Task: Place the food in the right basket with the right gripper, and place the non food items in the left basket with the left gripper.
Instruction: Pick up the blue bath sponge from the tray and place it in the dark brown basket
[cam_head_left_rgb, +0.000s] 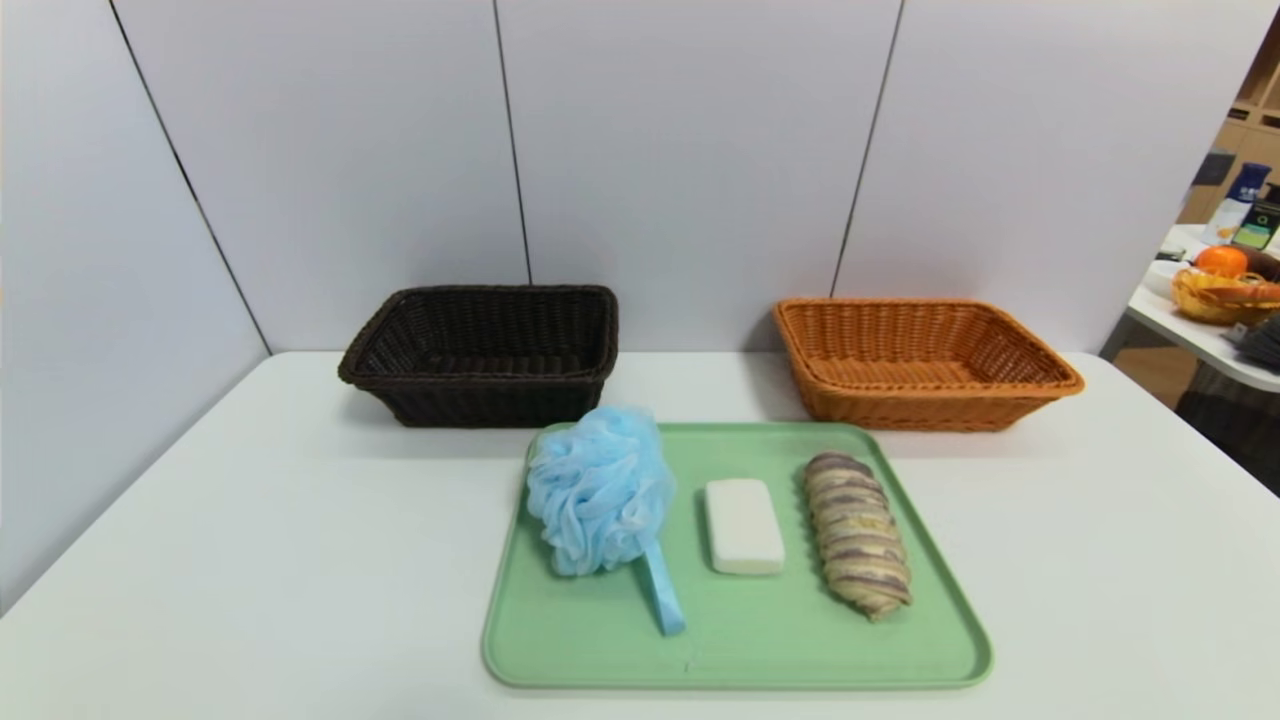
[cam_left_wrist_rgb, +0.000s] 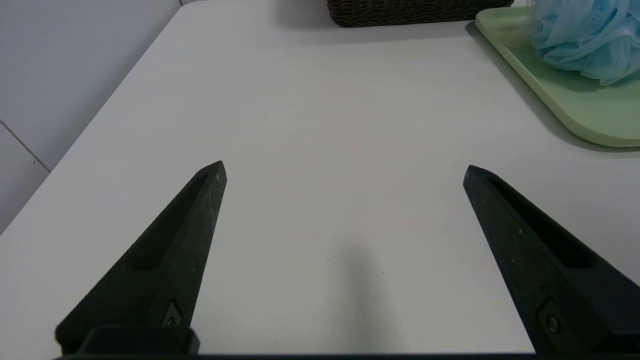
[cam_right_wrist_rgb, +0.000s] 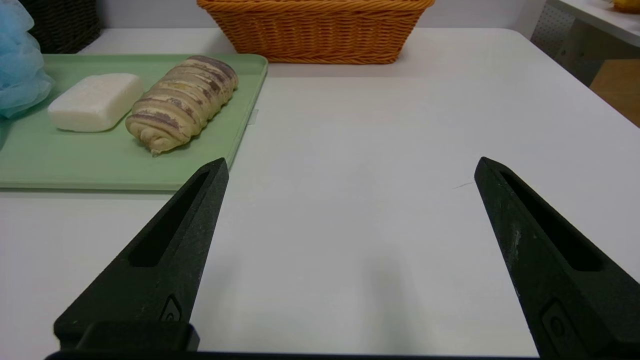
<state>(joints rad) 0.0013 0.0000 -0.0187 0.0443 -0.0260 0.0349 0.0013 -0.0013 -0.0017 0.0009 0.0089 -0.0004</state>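
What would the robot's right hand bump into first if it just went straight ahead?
Probably the orange basket. The right end effector is open and points level over bare white table. The orange basket sits slightly toward the tray side of its line, so it would likely hit that basket off-centre, though depth is hard to judge.

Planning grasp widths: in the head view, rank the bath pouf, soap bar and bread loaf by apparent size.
1. Bath pouf, largest, excluding its ribbon.
2. Bread loaf, longer than the soap but narrower than the pouf.
3. Soap bar, smallest.
All lie equally near, so nearness barely matters.
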